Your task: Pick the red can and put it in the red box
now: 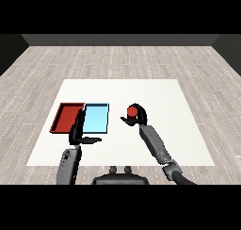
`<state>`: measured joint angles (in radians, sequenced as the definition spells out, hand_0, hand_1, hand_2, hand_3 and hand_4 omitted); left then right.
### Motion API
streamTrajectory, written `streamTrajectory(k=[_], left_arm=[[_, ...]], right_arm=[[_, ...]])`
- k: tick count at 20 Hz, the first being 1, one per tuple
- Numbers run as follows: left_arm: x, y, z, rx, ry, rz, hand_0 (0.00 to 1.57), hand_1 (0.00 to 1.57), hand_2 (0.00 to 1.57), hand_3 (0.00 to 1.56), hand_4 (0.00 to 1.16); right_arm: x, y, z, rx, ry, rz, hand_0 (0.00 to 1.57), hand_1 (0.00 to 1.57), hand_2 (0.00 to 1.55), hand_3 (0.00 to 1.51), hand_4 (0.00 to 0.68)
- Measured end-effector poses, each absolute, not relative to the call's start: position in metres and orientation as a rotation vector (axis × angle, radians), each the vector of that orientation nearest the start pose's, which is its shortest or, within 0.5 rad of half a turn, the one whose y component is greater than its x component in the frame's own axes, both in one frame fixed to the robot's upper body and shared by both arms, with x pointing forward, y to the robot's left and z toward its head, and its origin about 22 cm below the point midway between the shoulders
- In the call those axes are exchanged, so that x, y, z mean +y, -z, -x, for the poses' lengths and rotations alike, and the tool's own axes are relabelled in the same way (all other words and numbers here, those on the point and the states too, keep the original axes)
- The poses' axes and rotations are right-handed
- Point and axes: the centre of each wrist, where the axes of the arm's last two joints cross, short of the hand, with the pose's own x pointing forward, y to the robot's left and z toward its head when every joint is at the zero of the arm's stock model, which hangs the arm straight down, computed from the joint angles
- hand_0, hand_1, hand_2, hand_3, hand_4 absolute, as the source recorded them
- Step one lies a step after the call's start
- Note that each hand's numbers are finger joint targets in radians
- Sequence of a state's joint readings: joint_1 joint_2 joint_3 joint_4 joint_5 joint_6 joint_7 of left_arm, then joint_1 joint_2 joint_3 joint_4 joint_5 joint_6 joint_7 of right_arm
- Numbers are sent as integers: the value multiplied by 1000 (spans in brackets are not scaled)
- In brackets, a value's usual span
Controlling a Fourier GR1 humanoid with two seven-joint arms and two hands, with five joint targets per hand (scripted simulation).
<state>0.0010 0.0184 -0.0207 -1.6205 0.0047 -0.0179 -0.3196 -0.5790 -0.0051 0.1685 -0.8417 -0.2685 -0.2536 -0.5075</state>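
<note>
Red cylindrical can stands right of light blue tray, right robot hand curled round it. Left robot hand straight-fingered, empty, over tray edges. Step: grasp made, lift pending. Next: carry can left across blue tray to red shallow tray on white desk.

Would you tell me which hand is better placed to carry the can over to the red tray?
The right hand: it is already curled round the red can, right of both trays. The left hand is open over the trays, nearer the red tray, but holds nothing.
</note>
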Motion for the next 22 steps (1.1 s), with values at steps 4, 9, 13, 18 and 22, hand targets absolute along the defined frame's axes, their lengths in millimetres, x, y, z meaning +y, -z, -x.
streamTrajectory(k=[4, 9, 13, 18, 22], left_arm=[[201, -9, -248, -1911, 74, 100, 0, 0, 0, 0, 0], [186, -18, -254, -1896, 93, 137, 0, 0, 0, 0, 0], [167, -18, -258, -1884, 106, 174, 0, 0, 0, 0, 0], [138, -29, -261, -1867, 129, 236, 0, 0, 0, 0, 0], [123, -18, -261, -1852, 146, 260, 0, 0, 0, 0, 0]], right_arm=[[-129, 2, -355, -1854, 5, -113, 1417, 1417, 1438, 1418, 652], [-128, -8, -343, -1872, 15, -130, 1429, 1429, 1443, 1421, 649], [-129, -12, -331, -1885, 14, -141, 1435, 1435, 1446, 1426, 658], [-127, -22, -327, -1900, 2, -153, 1412, 1412, 1420, 1404, 635], [-118, -24, -318, -1917, -21, -181, 1376, 1376, 1404, 1398, 626]])
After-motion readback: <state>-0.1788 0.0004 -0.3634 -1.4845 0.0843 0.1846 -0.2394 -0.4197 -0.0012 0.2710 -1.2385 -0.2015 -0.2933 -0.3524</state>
